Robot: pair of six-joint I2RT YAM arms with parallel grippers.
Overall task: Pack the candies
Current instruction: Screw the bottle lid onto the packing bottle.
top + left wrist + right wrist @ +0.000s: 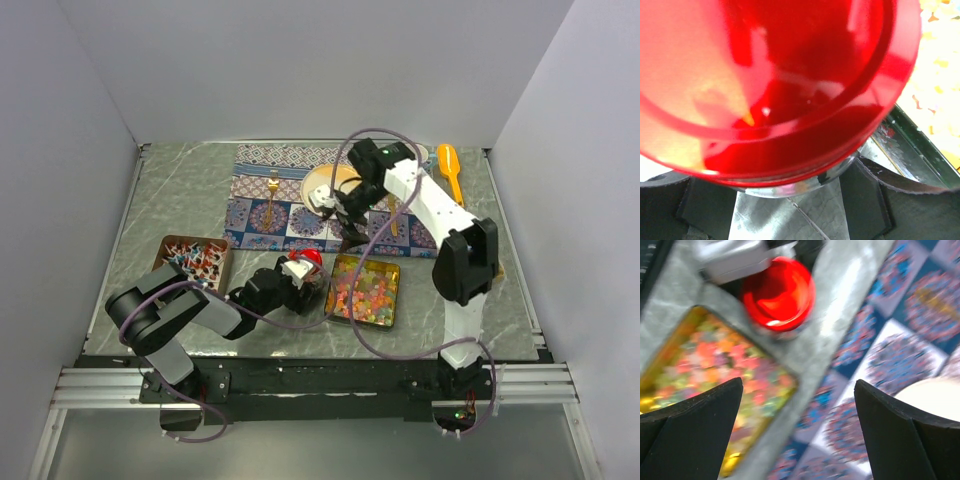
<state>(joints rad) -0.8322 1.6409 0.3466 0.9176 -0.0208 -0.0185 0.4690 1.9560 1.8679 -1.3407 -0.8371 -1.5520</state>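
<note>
The candies (366,290) are tiny mixed-colour sweets filling a shallow gold tin (331,300) at front centre. Just left of the tin stands a glass jar with a red lid (311,258). My left gripper (298,276) is shut on this jar. In the left wrist view the red lid (780,75) fills the frame, with the dark fingers (865,197) flanking the glass below it and blurred candies (940,75) at the right. My right gripper (350,232) hangs open and empty above the tin's far edge. Its own view (798,382) shows candies (725,365) and lid (779,294) below.
A brown box of wrapped sweets (195,262) sits at the left. A patterned mat (262,215) at the back carries a plate (325,180), a gold fork (272,195) and a knife (394,218). An orange scoop (450,170) lies at the back right.
</note>
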